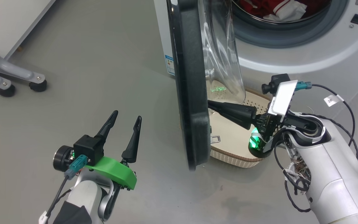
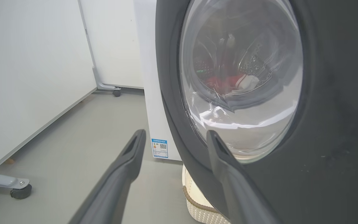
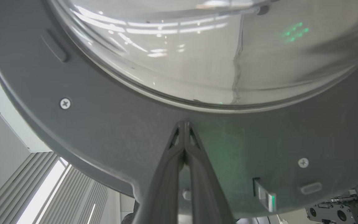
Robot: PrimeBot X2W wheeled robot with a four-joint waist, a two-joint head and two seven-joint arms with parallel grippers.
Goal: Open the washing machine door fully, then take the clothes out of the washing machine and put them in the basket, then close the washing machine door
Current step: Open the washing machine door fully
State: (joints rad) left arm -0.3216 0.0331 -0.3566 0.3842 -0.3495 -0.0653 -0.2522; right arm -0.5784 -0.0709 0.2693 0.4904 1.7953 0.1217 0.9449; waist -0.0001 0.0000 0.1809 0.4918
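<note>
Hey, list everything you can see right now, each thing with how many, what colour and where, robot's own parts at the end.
washing machine door: one, black rim, clear glass bowl, partly open, centre of head view.
washing machine: one, white, grey gasket, upper right.
clothes: number unclear, red and white, inside the drum.
basket: one, cream, brown rim, on the floor below the door.
label: one, blue, low on the machine.
castor legs: two, grey, far left floor.
left gripper: one, dark fingers, open, lower left, apart from the door.
right gripper: one, dark fingers, shut, tips at the door's inner face.
</note>
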